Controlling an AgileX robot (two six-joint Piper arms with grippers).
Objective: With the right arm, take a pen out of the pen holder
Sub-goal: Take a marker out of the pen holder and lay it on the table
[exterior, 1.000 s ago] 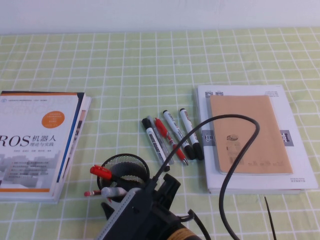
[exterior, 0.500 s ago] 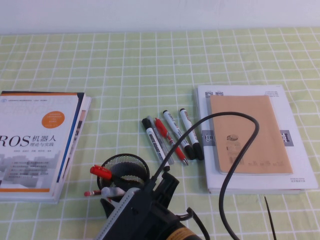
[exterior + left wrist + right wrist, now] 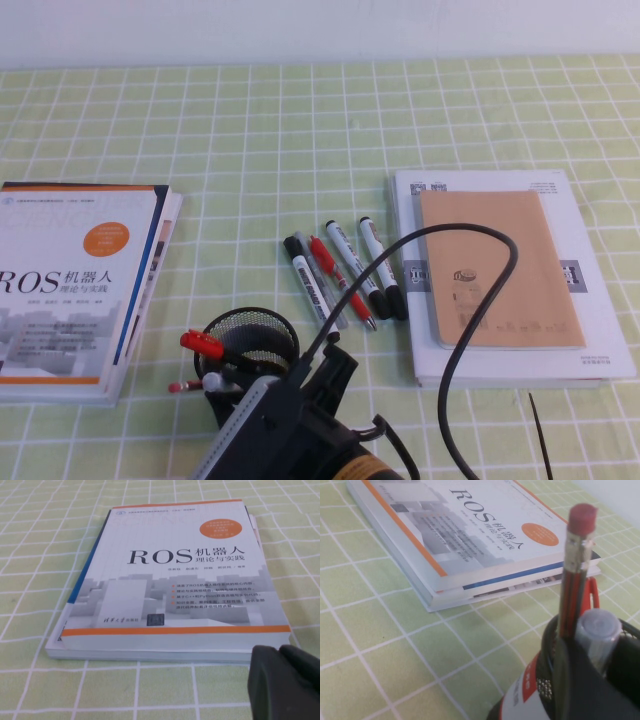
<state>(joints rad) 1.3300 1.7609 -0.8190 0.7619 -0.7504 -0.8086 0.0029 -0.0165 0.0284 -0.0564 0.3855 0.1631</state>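
Two hands, one busy. My right hand point(image 3: 262, 392) is at 5 o'clock, raised above the surface point(image 3: 250, 150), right up against the near side of the black mesh pen holder point(image 3: 262, 338). I can't tell how far it's open or whether it has hold of anything. From above, my own arm blocks the view. The wrist view only shows dark hand material close against the pens.

Holder contents:
- A red-capped pen point(image 3: 201, 343) leans out toward 9 o'clock.
- A pencil point(image 3: 575, 575) with a red eraser stands nearly upright.
- A grey-capped marker point(image 3: 600, 630) sits just beside the pencil.

All three are in the holder; none is out.

Five loose pens and markers point(image 3: 335, 275) lie side by side on the surface at 1 o'clock from the holder, near it but apart. The ROS book point(image 3: 70, 290) lies flat at 9 o'clock. A brown notebook point(image 3: 495, 265) sits on a white book point(image 3: 600, 350) at 3 o'clock. A black cable point(image 3: 470, 231) loops up from my right arm and crosses in front of the notebook.

My left hand point(image 3: 279, 652) is out of the high view and sits near one edge of the ROS book. Its dark tips are pressed together with no gap showing, and there is nothing in them.
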